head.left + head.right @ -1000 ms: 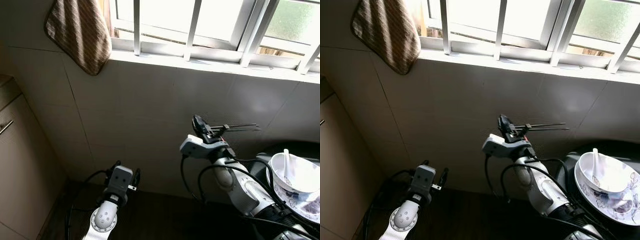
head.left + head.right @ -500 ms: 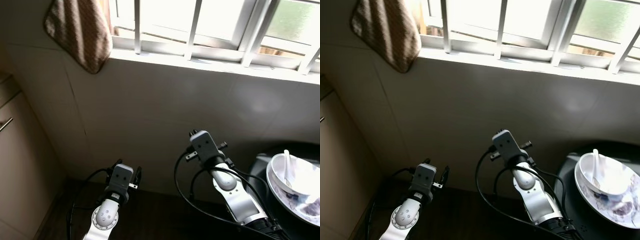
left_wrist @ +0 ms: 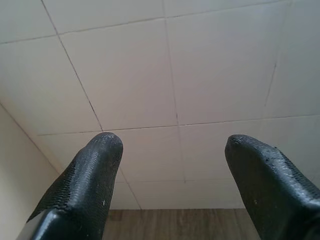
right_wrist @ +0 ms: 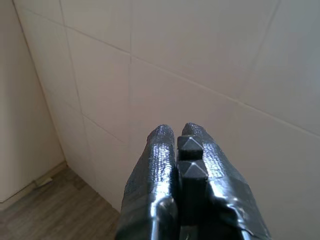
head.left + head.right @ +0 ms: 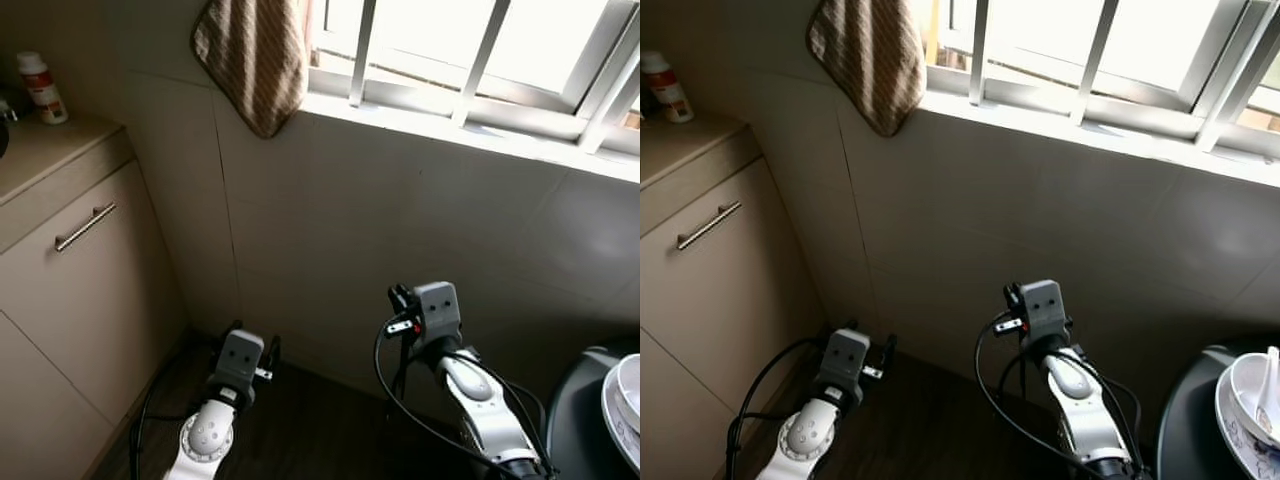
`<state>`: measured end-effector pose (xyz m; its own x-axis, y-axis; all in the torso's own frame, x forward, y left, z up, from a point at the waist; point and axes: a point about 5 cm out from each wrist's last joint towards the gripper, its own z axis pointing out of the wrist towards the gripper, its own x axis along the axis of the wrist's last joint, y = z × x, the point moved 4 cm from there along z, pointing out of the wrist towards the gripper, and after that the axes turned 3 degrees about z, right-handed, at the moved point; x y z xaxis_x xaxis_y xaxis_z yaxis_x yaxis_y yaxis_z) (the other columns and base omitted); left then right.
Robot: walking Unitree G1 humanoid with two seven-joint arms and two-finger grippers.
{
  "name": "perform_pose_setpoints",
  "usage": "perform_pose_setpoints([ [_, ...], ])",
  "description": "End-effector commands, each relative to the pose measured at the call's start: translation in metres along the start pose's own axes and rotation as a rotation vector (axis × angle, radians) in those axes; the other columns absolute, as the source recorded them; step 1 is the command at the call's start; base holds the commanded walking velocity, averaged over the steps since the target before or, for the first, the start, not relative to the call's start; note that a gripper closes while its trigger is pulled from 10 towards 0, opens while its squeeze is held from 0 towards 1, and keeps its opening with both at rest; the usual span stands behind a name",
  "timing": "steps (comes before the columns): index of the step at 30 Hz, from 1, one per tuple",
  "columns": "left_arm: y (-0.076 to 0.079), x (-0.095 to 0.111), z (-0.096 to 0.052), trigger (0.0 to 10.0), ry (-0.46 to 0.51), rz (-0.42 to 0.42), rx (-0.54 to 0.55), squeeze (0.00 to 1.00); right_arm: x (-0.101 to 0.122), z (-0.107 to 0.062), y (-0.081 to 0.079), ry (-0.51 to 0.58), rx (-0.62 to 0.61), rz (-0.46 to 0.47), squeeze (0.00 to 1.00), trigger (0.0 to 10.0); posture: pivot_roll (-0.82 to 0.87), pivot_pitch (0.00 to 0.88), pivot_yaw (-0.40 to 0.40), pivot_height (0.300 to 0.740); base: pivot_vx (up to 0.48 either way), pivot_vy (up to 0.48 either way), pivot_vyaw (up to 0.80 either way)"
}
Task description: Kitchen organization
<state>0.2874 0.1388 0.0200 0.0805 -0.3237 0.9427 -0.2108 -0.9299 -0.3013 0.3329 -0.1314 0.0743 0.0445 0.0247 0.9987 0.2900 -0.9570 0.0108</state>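
**Left gripper empty, right holding dark chopsticks, facing tiled wall; dishes off to the right**

Head views: robot faces a tiled wall [image 5: 330,210] under a barred window [image 5: 470,60]. Brown striped cloth [image 5: 255,55] hangs from the sill at upper left. On the robot's left, a cabinet [image 5: 60,280] w/ a bar handle [image 5: 85,227]; its top serves as the bench [image 5: 50,145], w/ a small red-and-white bottle [image 5: 42,88] standing on it. Left arm low by the dark wood floor [image 5: 930,420], right arm raised a bit higher, both aimed at the wall. Far right, on a dark round surface [image 5: 1185,430], a white bowl [image 5: 1250,395] w/ a white spoon [image 5: 1269,385] in it sits on a patterned plate [image 5: 1235,440]. These look like the task's things, well apart from both arms.

Left wrist view: left gripper [image 3: 172,150] has its jaws spread wide, nothing between them, only wall tile and a strip of floor beyond.

Right wrist view: right gripper [image 4: 179,137] has its jaws closed on a pair of dark chopsticks. Wall tile ahead, cabinet side and floor at the edge.

Judgement: robot seems between targets, prob. still orienting. To do this step well: keep turning the body left toward the cabinet top before reaching, keep arms tucked so they clear the wall and cabinet, keep the right jaws closed on the chopsticks.
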Motion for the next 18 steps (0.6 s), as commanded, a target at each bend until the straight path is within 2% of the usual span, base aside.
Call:
perform_pose_setpoints([
  [1,-0.002,0.009,0.000,10.0,0.039,0.036,0.024,0.00,-0.001,-0.002,0.004,0.005,-0.007,0.008,0.00,0.0,0.04,0.000,-0.073,0.740,0.000,0.000,0.80],
  [6,-0.016,0.024,-0.001,10.0,0.100,0.065,0.113,0.00,-0.002,-0.001,0.005,0.013,-0.002,0.011,0.00,0.0,0.05,0.000,-0.077,0.740,0.000,0.000,0.80],
  [12,-0.008,0.020,-0.002,10.0,0.093,0.103,0.071,0.00,-0.005,-0.001,0.003,0.011,0.005,0.006,0.00,0.0,0.05,0.000,-0.073,0.740,0.000,0.000,0.80],
  [18,-0.006,0.022,-0.003,10.0,0.098,0.123,0.059,0.00,-0.007,0.000,0.003,0.015,0.004,0.005,0.00,0.0,0.05,0.000,-0.067,0.740,0.000,0.000,0.80],
])
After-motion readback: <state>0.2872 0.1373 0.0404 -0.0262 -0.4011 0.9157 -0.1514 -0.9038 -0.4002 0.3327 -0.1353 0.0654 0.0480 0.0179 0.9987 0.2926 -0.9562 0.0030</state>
